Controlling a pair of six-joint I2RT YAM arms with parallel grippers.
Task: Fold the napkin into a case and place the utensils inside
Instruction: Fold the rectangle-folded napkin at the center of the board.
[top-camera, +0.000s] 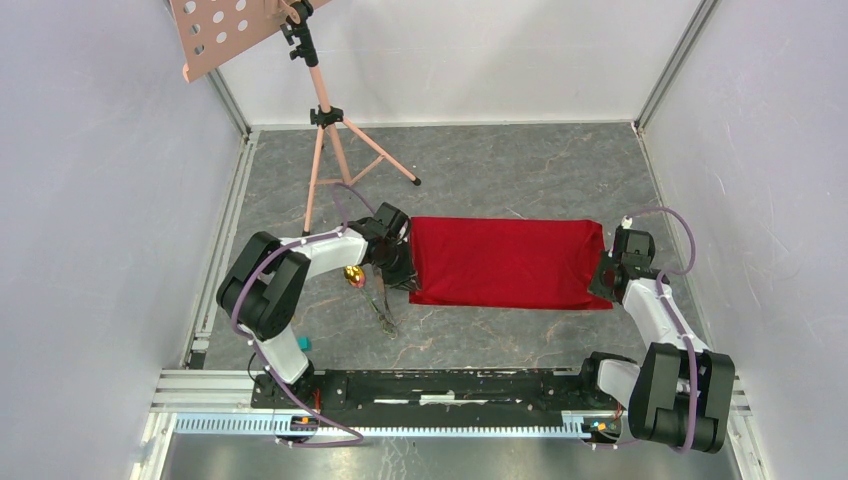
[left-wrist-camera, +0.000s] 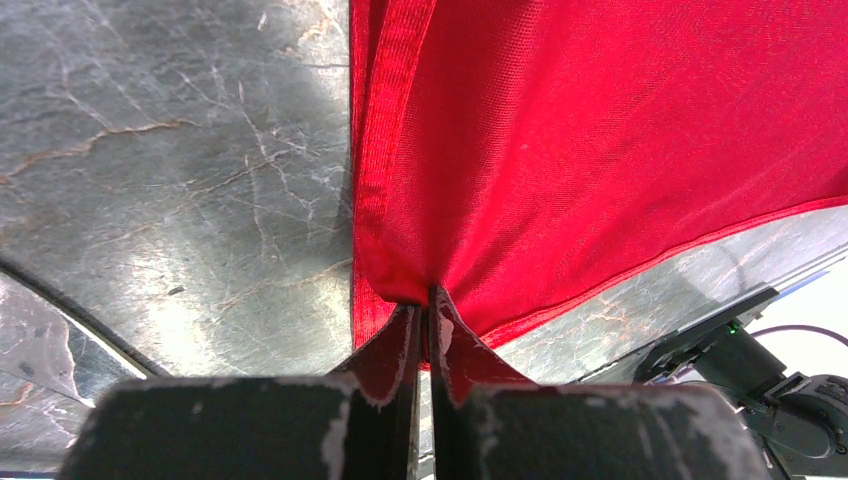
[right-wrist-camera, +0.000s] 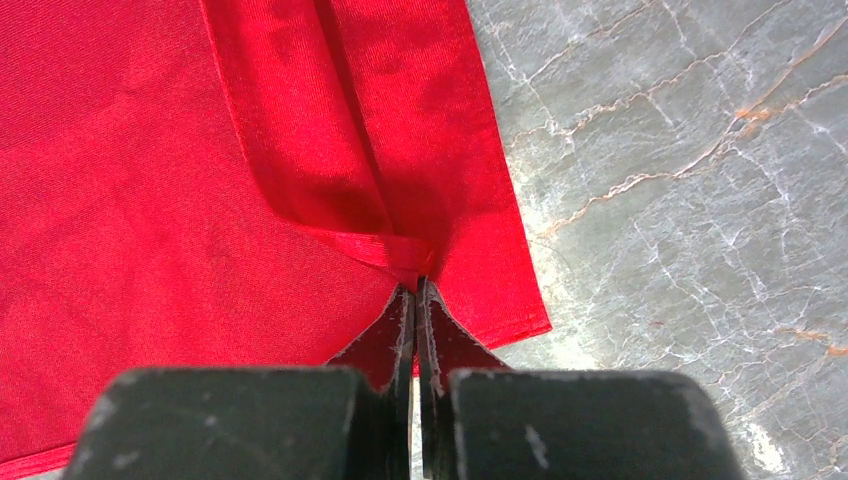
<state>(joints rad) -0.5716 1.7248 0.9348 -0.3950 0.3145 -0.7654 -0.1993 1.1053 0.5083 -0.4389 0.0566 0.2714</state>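
Top external view shows the napkin (top-camera: 505, 262) lying flat as a wide red band across the middle of the worktop (top-camera: 520, 165), its long sides parallel to the near edge, with 1 arm at each short end. The left gripper (top-camera: 398, 268) is clenched on the cloth's left hem, near the corner that faces the near edge. In the left wrist view the jaws are pressed together on the bunched hem, and the fabric fans away in taut creases. The right gripper (top-camera: 606, 280) is likewise clenched on the right hem. Its wrist view shows at least 2 layers there, with a folded-over hem caught just in from the cloth's near-right corner. The utensils (top-camera: 384, 310) lie on bare stone just beside the napkin's left end, toward the near-left corner of the worktop, and the gold-bowled spoon (top-camera: 353, 276) sits close under the left arm. None is inside the cloth yet. I judge the napkin light, limp and a little slick. It will likely sag between the 2 holds, and its layers may slide apart if only the top one is pinched. The stitched hems at the corners look like the best holds, taken deep enough to trap every layer. The cutlery looks thin, hard and low on the stone, so a grip across a handle seems wisest.
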